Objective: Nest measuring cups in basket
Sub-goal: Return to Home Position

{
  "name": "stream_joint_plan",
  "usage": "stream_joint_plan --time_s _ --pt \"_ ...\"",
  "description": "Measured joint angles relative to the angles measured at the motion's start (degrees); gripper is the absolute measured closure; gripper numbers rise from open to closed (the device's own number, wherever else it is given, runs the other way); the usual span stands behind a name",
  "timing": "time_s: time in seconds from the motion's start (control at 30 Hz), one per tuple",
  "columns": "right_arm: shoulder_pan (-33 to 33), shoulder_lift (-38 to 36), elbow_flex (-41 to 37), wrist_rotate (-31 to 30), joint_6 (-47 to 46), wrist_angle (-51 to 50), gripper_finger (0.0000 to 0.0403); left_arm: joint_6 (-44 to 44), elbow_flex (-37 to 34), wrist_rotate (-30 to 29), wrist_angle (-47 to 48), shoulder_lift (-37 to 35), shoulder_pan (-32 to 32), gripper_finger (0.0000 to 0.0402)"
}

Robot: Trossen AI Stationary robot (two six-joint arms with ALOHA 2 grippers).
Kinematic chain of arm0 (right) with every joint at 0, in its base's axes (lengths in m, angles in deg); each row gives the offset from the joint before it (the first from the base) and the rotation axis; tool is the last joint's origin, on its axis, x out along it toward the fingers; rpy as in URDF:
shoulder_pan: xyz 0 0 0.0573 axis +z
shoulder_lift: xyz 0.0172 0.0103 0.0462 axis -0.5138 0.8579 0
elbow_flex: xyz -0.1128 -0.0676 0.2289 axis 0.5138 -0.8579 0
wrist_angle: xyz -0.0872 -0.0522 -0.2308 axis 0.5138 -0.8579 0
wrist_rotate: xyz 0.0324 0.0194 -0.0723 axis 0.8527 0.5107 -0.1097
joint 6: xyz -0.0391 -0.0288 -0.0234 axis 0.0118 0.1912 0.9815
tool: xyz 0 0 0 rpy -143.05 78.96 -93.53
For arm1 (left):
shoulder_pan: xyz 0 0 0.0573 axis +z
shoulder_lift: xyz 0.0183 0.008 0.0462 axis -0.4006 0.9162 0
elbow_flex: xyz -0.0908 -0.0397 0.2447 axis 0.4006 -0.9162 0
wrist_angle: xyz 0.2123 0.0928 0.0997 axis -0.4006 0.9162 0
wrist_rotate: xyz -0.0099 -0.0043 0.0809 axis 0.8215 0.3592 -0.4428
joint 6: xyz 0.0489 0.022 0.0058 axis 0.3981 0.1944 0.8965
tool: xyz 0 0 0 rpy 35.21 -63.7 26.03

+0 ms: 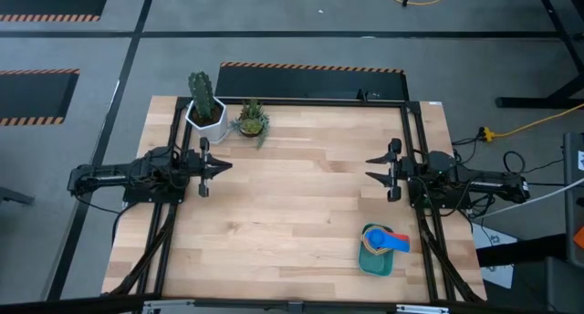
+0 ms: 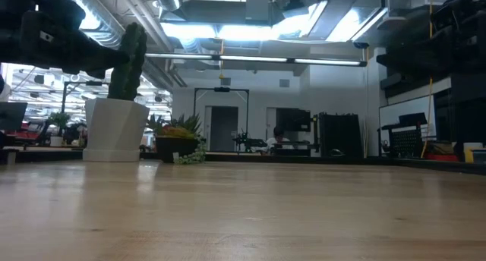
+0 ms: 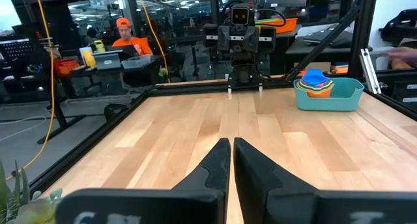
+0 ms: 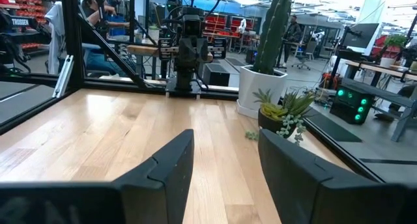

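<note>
Cups (image 1: pixel 389 241) are sitting nested in the basket (image 1: pixel 375 266), lower right of the frame. Left hand (image 1: pixel 222 165) is hanging mid-left, fingers pressed together, empty; right hand (image 1: pixel 372 168) is hanging mid-right, fingers parted, empty.

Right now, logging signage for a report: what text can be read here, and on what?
"TROSSEN": white letters on a dark panel in the room beyond the table.
Nothing readable on the measuring cups, basket or plant pot; background screens too blurred.
</note>
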Motion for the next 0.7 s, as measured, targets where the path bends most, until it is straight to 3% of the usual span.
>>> stream_joint_plan --time_s 0.7 --pt "0.00 0.00 0.00 0.00 0.07 -0.02 0.0226 0.04 0.00 -0.02 0.02 0.00 0.00 0.0374"
